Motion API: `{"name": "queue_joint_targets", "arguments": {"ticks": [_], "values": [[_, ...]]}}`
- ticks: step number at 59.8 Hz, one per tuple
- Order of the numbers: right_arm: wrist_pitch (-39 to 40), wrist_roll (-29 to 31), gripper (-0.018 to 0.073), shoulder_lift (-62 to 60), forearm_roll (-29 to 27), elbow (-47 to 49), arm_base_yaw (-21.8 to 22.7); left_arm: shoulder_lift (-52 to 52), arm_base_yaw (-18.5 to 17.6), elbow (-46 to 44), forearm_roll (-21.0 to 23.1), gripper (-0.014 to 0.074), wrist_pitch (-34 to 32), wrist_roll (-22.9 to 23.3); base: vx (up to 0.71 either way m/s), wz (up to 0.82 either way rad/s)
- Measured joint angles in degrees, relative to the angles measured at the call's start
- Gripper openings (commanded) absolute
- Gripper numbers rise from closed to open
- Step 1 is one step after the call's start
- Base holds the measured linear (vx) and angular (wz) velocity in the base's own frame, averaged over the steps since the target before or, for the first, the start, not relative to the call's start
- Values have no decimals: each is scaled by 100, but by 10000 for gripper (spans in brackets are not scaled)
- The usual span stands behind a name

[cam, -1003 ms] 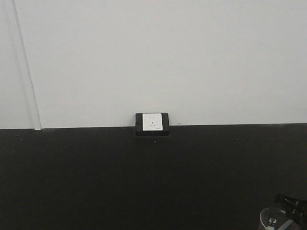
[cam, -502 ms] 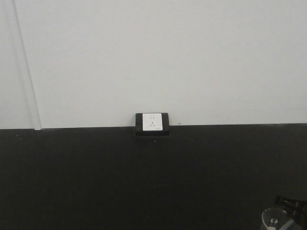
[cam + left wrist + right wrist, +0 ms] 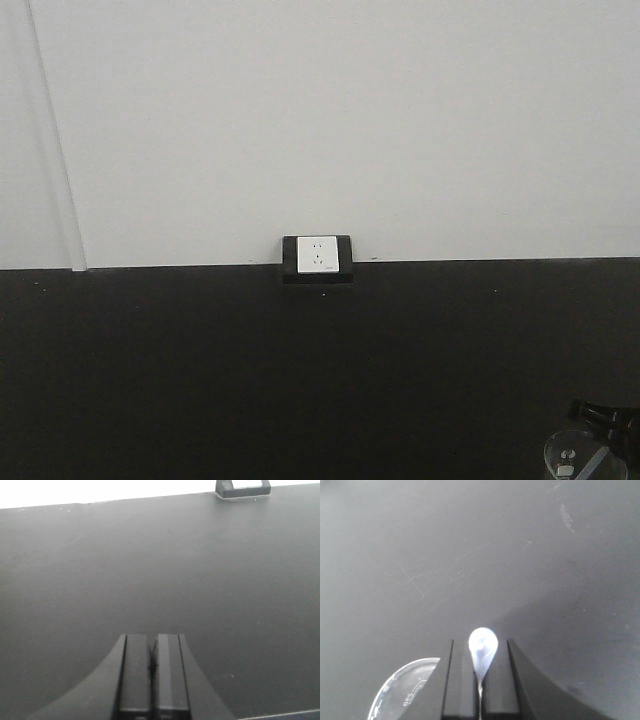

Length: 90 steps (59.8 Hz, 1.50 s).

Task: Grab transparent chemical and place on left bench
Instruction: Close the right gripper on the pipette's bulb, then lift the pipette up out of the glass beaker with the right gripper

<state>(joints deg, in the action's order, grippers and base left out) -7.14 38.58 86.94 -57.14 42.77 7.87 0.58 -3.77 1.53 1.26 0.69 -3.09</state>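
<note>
Against a second ago, the transparent chemical (image 3: 583,462) sits slightly higher in the front view, and the dark right tool (image 3: 605,412) above it lies flatter. Both are cut off by the bottom-right corner, so only the beaker's rim and upper glass show there. They are near the front of the black tabletop (image 3: 250,370), well apart from the wall socket (image 3: 318,256) at its back edge.

In the right wrist view, the right tool's fingers (image 3: 460,680) are pressed together on the transparent chemical. The pale stirrer (image 3: 483,652) pokes its spoon end out between them. Part of the clear beaker wall, with faint print, curves out at lower left. The rest is hidden behind the tool, so I cannot tell whether the glass rim is pinched too, or whether the beaker touches the scratched surface.

The left tool (image 3: 152,638) is closed on nothing, hanging over bare tabletop. The socket is clipped by the top edge of that view.
</note>
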Motion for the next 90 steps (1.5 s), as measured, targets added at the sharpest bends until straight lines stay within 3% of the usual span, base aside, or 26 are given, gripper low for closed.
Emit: {"name": "queue_joint_targets", "arguments": {"ticks": [11,79,90], "values": [[0,26,170,0,3,0,0,0,0,0,0,-3,0,0,0,0],[578,42,171,221,-8,6,0,0,0,0,0,-3,0,0,0,0],[610,42,122,227,-8,6,0,0,0,0,0,-3,0,0,0,0]]}}
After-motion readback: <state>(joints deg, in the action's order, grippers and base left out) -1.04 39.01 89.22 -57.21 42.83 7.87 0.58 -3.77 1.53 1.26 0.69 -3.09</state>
